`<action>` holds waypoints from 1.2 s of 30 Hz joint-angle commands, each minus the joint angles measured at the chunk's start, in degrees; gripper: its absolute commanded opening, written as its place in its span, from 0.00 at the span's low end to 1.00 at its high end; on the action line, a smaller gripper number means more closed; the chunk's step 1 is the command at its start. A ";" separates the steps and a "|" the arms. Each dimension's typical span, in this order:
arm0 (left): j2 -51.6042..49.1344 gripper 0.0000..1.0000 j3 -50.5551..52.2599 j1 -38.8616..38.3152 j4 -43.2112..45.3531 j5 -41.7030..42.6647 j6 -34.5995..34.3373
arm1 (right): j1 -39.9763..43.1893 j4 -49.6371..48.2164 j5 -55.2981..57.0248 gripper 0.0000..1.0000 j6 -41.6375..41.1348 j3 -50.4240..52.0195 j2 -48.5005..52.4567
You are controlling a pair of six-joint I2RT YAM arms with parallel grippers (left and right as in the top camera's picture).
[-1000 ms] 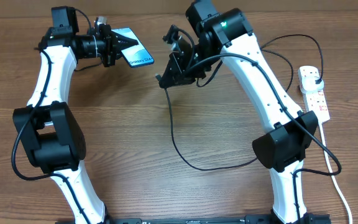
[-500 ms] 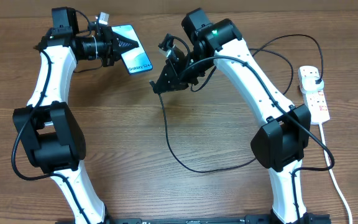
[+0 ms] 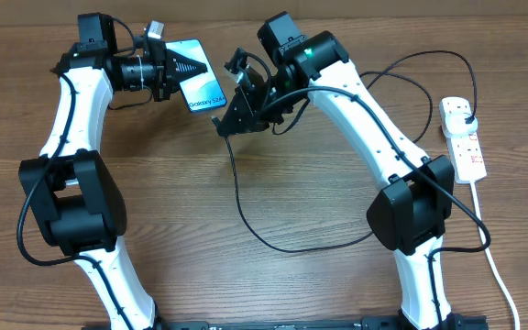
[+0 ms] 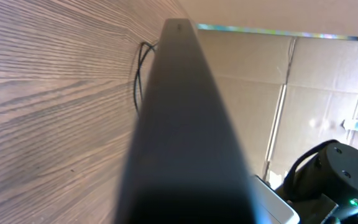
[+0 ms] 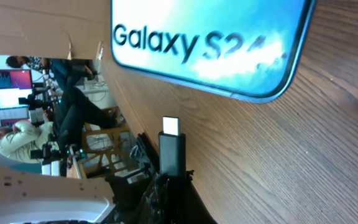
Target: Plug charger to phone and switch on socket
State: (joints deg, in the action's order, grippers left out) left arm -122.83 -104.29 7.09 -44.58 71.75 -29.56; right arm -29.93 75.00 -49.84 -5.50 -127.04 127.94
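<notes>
My left gripper [image 3: 183, 71] is shut on the phone [image 3: 202, 87], holding it above the far part of the table with its light-blue screen facing up. In the left wrist view the phone's black edge [image 4: 185, 124] fills the middle. My right gripper [image 3: 227, 126] is shut on the charger connector [image 5: 172, 149], whose silver tip points at the phone's lower edge [image 5: 229, 56] with a small gap. The black charger cable [image 3: 273, 240] loops over the table to its black plug [image 3: 466, 112] in the white socket strip [image 3: 464, 139] at the right.
The socket strip's thick white cord [image 3: 500, 280] runs down the right edge of the table. Cardboard boxes [image 4: 303, 93] stand beyond the table. The wooden tabletop [image 3: 246, 284] lies below both arms.
My right gripper has moved left with the connector, closing most of the gap to the phone. The cable loop has shifted left with it. The left gripper and phone have barely moved.
</notes>
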 commanded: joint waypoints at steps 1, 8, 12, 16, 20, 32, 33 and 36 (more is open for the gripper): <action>0.35 0.04 -0.83 -0.42 0.15 4.35 1.29 | -0.33 -0.83 1.01 0.04 -2.01 0.24 0.02; 0.35 0.04 -0.83 -0.76 -0.26 4.13 1.29 | -0.33 -2.38 3.91 0.04 -3.54 0.24 0.02; 0.35 0.04 -0.83 -1.31 -0.26 4.11 1.29 | -0.33 -2.95 3.93 0.04 -3.72 0.24 0.02; 0.35 0.04 -0.83 -1.44 -0.20 3.93 1.25 | -0.33 -2.95 3.93 0.04 -3.72 0.24 0.02; 0.35 0.04 -0.83 -1.44 -0.24 1.25 -0.52 | -0.33 -2.95 3.96 0.04 -3.45 0.24 0.02; 0.35 0.04 -0.83 -1.03 -0.17 -1.70 -4.96 | 0.39 -2.05 4.76 0.04 -1.90 0.24 0.00; 0.35 0.04 -0.83 -1.03 -0.17 -1.70 -4.96 | 0.42 -2.05 4.76 0.04 -1.79 0.24 0.00; 0.35 0.04 -0.83 -1.03 -0.15 -1.95 -4.94 | 0.44 -2.08 4.72 0.04 -1.51 0.24 0.00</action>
State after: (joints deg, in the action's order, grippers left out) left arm -122.83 -104.29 5.87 -44.84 68.77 -33.54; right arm -29.89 73.08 -45.39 -8.19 -127.04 127.94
